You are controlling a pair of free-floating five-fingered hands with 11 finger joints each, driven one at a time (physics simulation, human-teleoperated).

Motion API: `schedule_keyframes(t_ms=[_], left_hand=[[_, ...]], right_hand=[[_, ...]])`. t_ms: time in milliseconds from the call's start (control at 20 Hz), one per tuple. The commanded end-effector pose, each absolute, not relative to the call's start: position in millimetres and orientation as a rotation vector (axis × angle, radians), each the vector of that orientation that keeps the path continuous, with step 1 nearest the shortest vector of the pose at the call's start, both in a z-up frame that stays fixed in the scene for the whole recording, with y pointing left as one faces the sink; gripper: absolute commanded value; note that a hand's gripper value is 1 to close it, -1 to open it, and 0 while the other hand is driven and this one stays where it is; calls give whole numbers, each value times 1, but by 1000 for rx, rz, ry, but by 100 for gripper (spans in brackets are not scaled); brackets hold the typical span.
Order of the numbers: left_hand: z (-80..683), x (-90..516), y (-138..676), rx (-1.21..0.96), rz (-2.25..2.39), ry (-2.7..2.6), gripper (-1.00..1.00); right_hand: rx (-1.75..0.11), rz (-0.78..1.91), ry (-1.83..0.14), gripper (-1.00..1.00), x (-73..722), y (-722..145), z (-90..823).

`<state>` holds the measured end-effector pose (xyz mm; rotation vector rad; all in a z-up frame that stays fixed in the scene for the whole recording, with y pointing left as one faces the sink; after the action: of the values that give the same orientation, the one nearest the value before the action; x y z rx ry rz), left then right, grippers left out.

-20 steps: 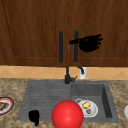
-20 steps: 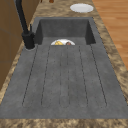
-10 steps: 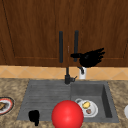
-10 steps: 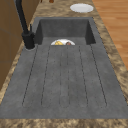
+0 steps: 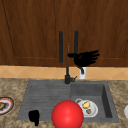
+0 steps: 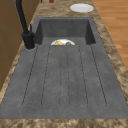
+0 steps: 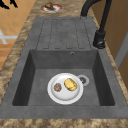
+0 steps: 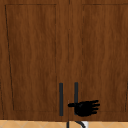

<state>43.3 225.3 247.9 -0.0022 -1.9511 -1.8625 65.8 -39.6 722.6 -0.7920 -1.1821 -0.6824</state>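
The dark brown wooden wall cabinet [image 8: 32, 50] occupies the wall above the sink. It has two doors. Both doors sit flush and closed, with no gap at the centre seam.

The speckled brown stone countertop [image 5: 10, 86] runs below the cabinet. The dark grey sink [image 5: 45, 92] is set into it, with a ribbed draining board on the left and a basin on the right. A black tall-necked faucet [image 5: 67, 75] stands at the back edge between them.

A glossy red ball [image 5: 67, 115] is in front of the sink, nearer the camera. A round white plate [image 7: 65, 96] lies on the basin floor beside the drain and carries a yellow food piece [image 7: 70, 84] and a smaller brown food piece [image 7: 57, 87]. A red-rimmed plate [image 5: 10, 105] rests on the countertop to the left of the sink. A plain white dish [image 6: 81, 8] rests on the countertop to the right.

Two black vertical bar handles are mounted either side of the seam: the left door handle [image 8: 61, 100] and the right door handle [image 8: 76, 90].

The right hand [image 8: 85, 108] hangs in front of the lower end of the right door handle. Its fingers are spread and extended to the right, and its thumb points left across the bar. Nothing is curled round the bar, so the handle is not yet gripped. Contact with the bar cannot be confirmed.

The left hand [image 5: 34, 116] hangs low at the front edge of the draining board, well apart from the cabinet. Its state cannot be determined.
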Motion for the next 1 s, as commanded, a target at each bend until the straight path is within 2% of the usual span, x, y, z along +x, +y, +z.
schedule_keyframes(t_ms=[0, 950], left_hand=[[248, 43, 225, -2, -1862, -1951, 0], [248, 43, 225, -2, -1862, -1951, 0]], right_hand=[[-818, -717, -1178, -100, 75, -18, 716], [-768, -671, -1177, -100, 204, -17, 686]])
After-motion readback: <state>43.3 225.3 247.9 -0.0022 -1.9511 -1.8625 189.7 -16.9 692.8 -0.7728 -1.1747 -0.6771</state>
